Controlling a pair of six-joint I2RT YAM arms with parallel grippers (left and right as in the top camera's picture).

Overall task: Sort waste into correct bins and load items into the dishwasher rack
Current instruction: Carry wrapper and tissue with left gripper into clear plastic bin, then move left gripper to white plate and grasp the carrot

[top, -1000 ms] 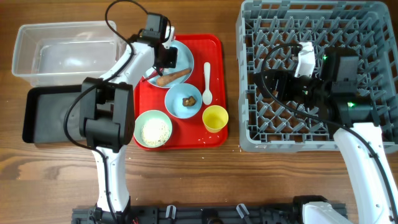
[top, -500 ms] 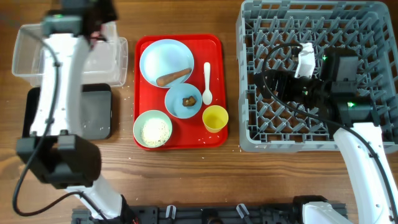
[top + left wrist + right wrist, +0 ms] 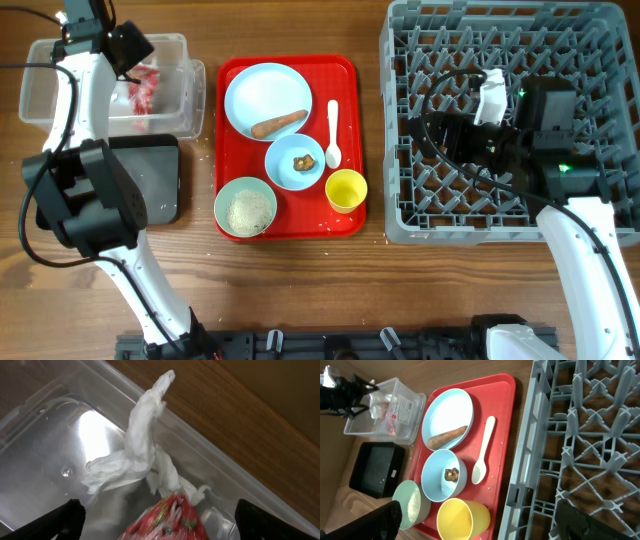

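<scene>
Red foil shows through the clear tub (image 3: pixel 40 60) just left of the red serving tray (image 3: pixel 345 70). That is the red snack wrapper (image 3: pixel 167 517), lying on the tub's floor. The crumpled white tissue (image 3: pixel 140 455) touches it and trails up toward one wall.

Your left gripper (image 3: pixel 130 48) hangs over them with its jaws spread wide. The wrapper sits below and between the fingers and touches neither, so I read it as let go. The deep tub suits light, dry rubbish. The black tray (image 3: pixel 160 180), left of the serving tray on its near side, probably takes the food scraps.

On the serving tray:
- The brown sausage-like stick (image 3: pixel 280 123) lies on the pale blue plate (image 3: pixel 265 90) at the far end.
- The small brown food lump (image 3: pixel 304 160) sits in the pale blue bowl (image 3: pixel 290 172) at the middle.
- The whitish-green bowl (image 3: pixel 246 207), at the near left corner, holds rice.
- The white plastic spoon (image 3: pixel 333 135) and yellow cup (image 3: pixel 346 190) line the right edge, nearest the dishwasher rack (image 3: pixel 400 200).

Mind the tub's walls: rise straight up before swinging toward the serving tray, because the gap between tub and tray is narrow.

Your right gripper (image 3: pixel 448 138) waits over the rack to the tray's right. It is spread open and holds nothing, with upright pegs close beneath. The strip of bare wood between rack and tray is thin, so the right arm has little room there.
</scene>
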